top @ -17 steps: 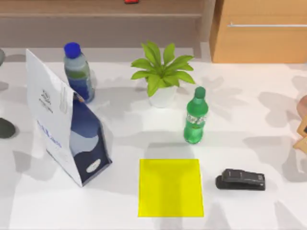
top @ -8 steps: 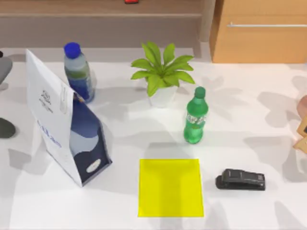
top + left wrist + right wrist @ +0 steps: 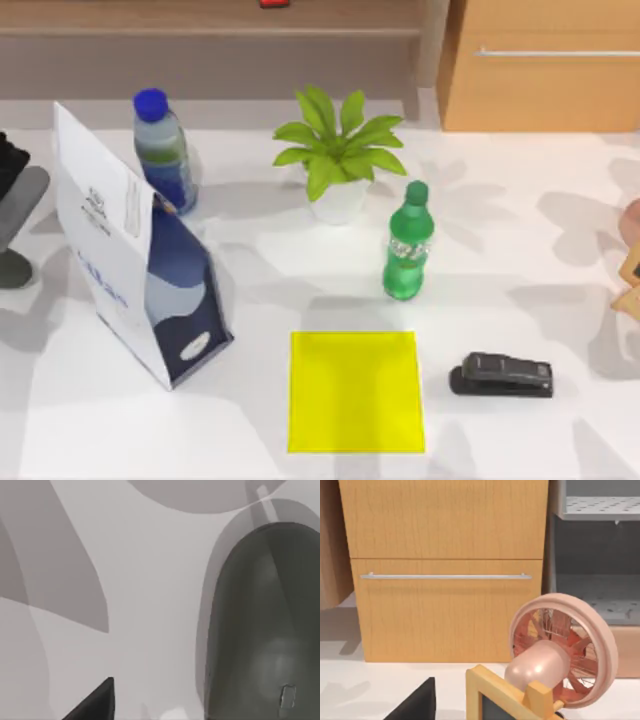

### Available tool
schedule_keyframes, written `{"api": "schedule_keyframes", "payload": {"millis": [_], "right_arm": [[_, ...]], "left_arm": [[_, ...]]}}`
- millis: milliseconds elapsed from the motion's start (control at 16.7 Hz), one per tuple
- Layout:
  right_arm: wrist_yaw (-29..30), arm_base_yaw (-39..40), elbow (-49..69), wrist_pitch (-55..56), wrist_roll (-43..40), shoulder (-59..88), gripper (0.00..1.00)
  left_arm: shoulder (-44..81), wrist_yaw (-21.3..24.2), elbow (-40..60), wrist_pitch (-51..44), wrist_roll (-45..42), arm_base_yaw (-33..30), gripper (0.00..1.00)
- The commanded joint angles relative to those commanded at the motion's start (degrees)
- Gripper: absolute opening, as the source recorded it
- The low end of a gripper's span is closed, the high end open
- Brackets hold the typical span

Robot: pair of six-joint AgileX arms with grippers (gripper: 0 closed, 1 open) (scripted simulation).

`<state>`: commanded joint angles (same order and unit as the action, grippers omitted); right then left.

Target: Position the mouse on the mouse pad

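A: What lies along the desk (image 3: 260,300), from its left edge across?

B: At the left edge our left arm (image 3: 15,195) reaches in above the mouse (image 3: 14,268), a dark grey oval resting on the desk. In the left wrist view the mouse (image 3: 265,625) sits close below the camera. We cannot tell how wide the left gripper's fingers stand.

A: And next?

B: A white and blue paper bag (image 3: 135,265), then a blue-capped bottle (image 3: 164,150) toward the back edge. Mid-desk stand a potted plant (image 3: 338,160) and a green bottle (image 3: 406,245).

A: Where is the mouse pad?

B: The yellow mouse pad (image 3: 355,392) lies flat at the front edge, bare, well apart from the mouse. We judge the mouse must be carried past the bag.

A: Further right?

B: A black stapler (image 3: 502,375) just beside the pad. Our right arm is parked facing a pink fan (image 3: 560,650); we cannot tell its grip either.
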<state>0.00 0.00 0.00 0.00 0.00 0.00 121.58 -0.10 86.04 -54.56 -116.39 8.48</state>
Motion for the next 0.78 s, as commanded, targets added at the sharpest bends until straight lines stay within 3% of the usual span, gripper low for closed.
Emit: {"api": "schedule_keyframes", "payload": {"millis": [240,480,780], "right_arm": [[0.0,0.0,0.0,0.0,0.0,0.0,1.0],[0.0,0.0,0.0,0.0,0.0,0.0,1.0],[0.0,0.0,0.0,0.0,0.0,0.0,1.0]], "left_arm": [[2.5,0.02,-4.35,6.88,-0.05,0.01,1.0],[2.67,0.02,-4.56,7.2,-0.09,0.02,1.0],[2.67,0.02,-4.56,7.2,-0.09,0.02,0.62]]}}
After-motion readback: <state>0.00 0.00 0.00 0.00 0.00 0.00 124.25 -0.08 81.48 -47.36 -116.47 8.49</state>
